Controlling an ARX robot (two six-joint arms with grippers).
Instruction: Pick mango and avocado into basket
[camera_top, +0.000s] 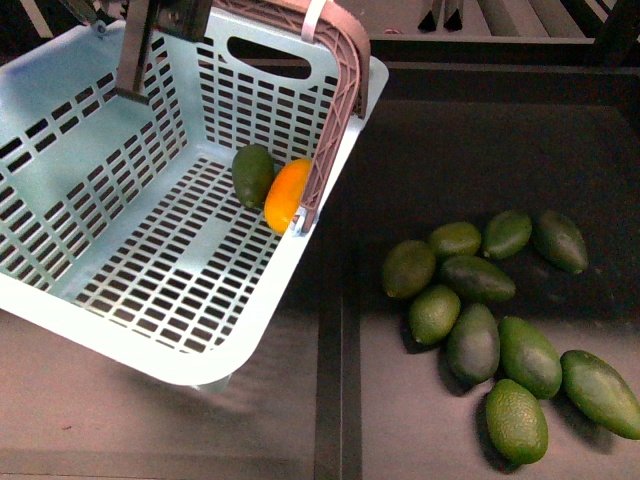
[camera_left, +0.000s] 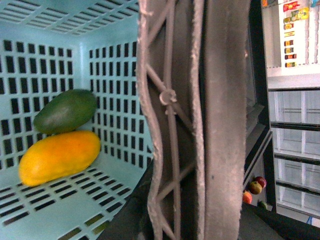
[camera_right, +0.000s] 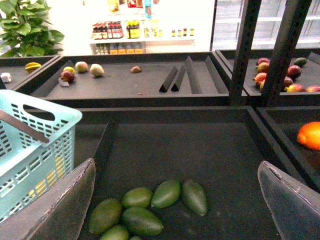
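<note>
**Mango and avocado lying in the tilted basket**

Lying side by side and touching on the slotted floor of the basket (camera_top: 60, 110), in its far right corner: mango (camera_top: 287, 194) and avocado (camera_top: 253, 173); both long axes roughly parallel, running from the far wall toward the near rim, avocado on the left, mango against the right wall just behind the brown handle (camera_top: 340, 110). Basket tipped, far right corner low. Left jaws closed around the handle, seen very close in the left wrist view, filling the middle. Right gripper (camera_right: 175, 200) spread wide, holding nothing, held short of the loose avocados (camera_top: 490, 320) heaped in the dark bin (camera_top: 450, 150) to the basket's right.
</note>
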